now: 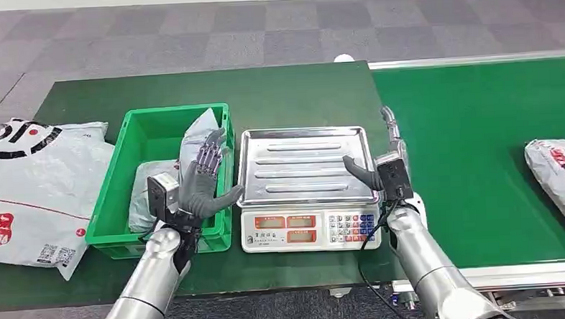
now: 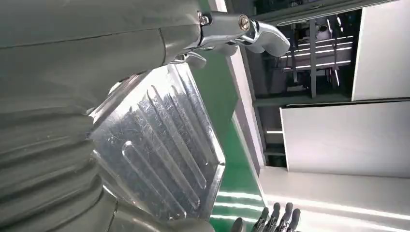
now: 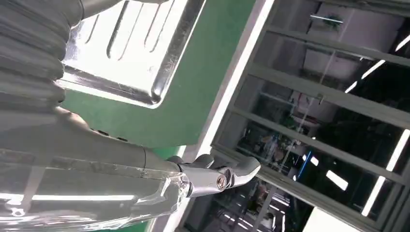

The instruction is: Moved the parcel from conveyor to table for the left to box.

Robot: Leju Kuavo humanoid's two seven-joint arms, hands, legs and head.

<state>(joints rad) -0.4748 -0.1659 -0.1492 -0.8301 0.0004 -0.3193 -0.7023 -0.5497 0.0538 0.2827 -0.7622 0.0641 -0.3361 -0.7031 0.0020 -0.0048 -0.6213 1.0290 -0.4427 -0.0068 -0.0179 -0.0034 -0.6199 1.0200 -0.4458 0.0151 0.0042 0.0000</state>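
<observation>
A grey parcel (image 1: 201,134) is leaning in the green box (image 1: 143,137) at about nine o'clock from the scale's steel tray (image 1: 305,166), partly hidden behind the left hand (image 1: 207,178), whose fingers are spreading wide with nothing in them. A second parcel (image 1: 561,172) is lying on the conveyor (image 1: 480,144) at three o'clock, cut off by the frame edge. The right hand (image 1: 381,166) is resting at the tray's right rim, seemingly holding nothing. The left wrist view is showing the tray's ribbed surface (image 2: 159,145) close up, which the head view renders small.
</observation>
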